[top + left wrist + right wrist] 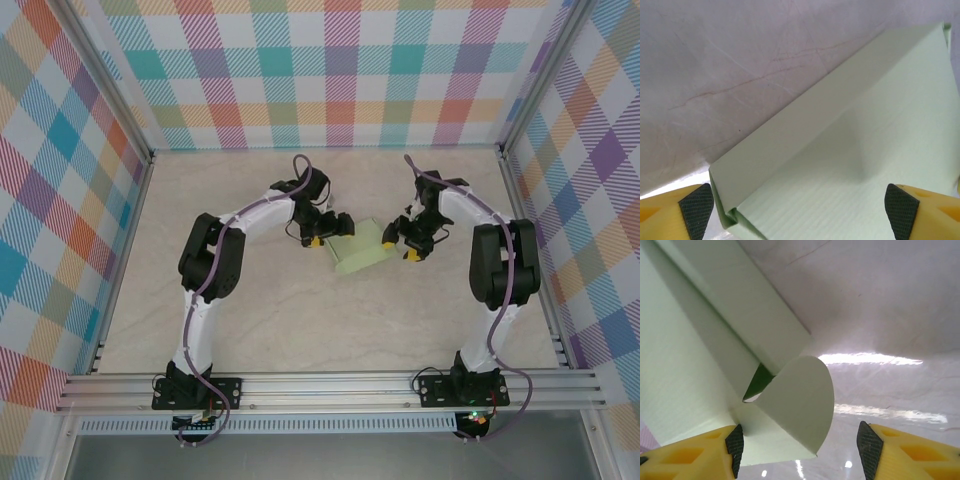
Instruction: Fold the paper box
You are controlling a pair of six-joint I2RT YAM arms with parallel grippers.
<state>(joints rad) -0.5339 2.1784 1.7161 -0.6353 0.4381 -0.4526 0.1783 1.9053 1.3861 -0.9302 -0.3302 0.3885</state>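
Observation:
The paper box [362, 250] is pale light-green card, partly folded, lying on the table between the two arms. My left gripper [325, 234] is at its left edge. In the left wrist view that gripper [797, 214] stands open wide over the box's flat panel [855, 165], a raised side wall [790, 135] runs ahead, and a folded corner sits by the left pad [696, 209]. My right gripper [405, 246] is at the box's right end. There the right gripper [801, 449] is open around a rounded flap [800, 400]; the left pad [735, 449] is against the card and the right pad [869, 447] stands apart.
The pale marbled table top [250, 320] spreads round the box. Checked walls [340, 70] close in the back and both sides, and a metal rail [330, 385] runs along the near edge by the arm bases.

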